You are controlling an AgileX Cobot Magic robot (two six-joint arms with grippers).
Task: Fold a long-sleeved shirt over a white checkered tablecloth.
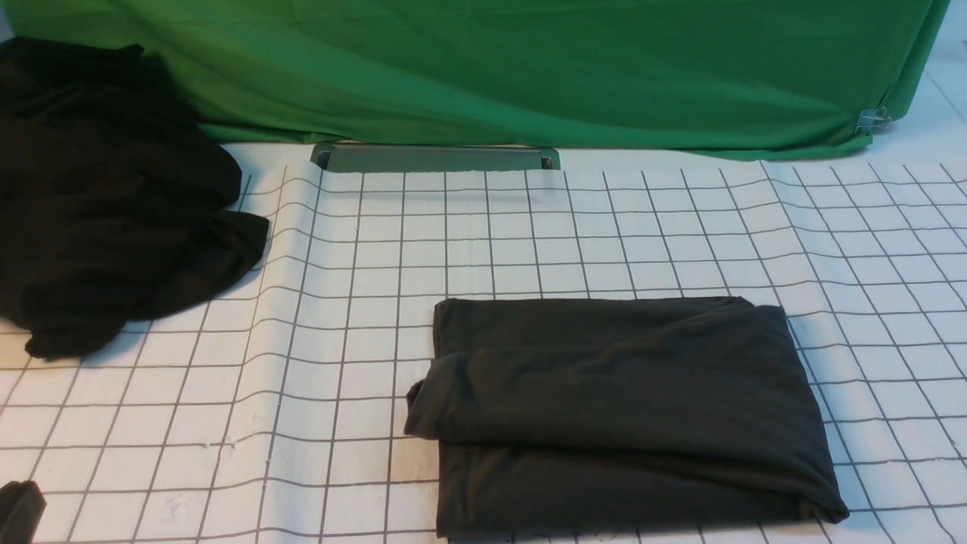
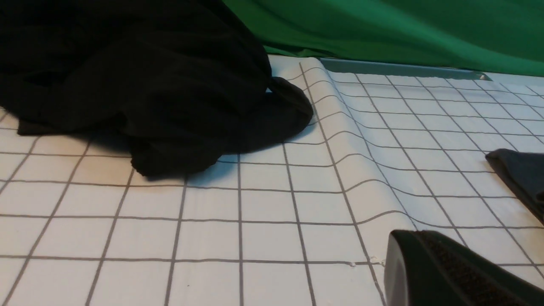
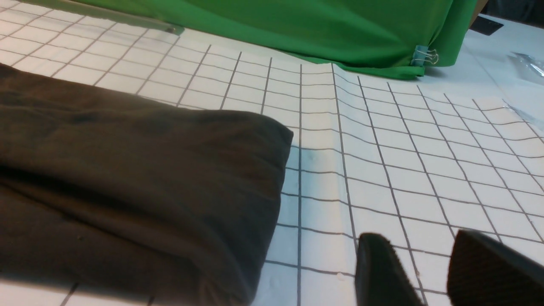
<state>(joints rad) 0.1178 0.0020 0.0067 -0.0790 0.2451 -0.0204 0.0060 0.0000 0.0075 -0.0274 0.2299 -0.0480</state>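
The long-sleeved shirt (image 1: 612, 412) lies folded into a flat rectangle on the white checkered tablecloth (image 1: 529, 227), long axis running three to nine o'clock. The right gripper (image 3: 429, 272) is nearer, low just beside the shirt's three o'clock edge, jaws parted and empty. The left gripper (image 2: 446, 272), well apart at nine o'clock, is closed and holds nothing.

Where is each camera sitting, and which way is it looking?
Front view: between the arms, facing the green cloth; folded shirt on the tablecloth; left end effector's tip barely shows.
Left wrist view: low, toward the black cloth pile; left end effector shut.
Right wrist view: low beside the shirt; right end effector open.
All share the tablecloth.
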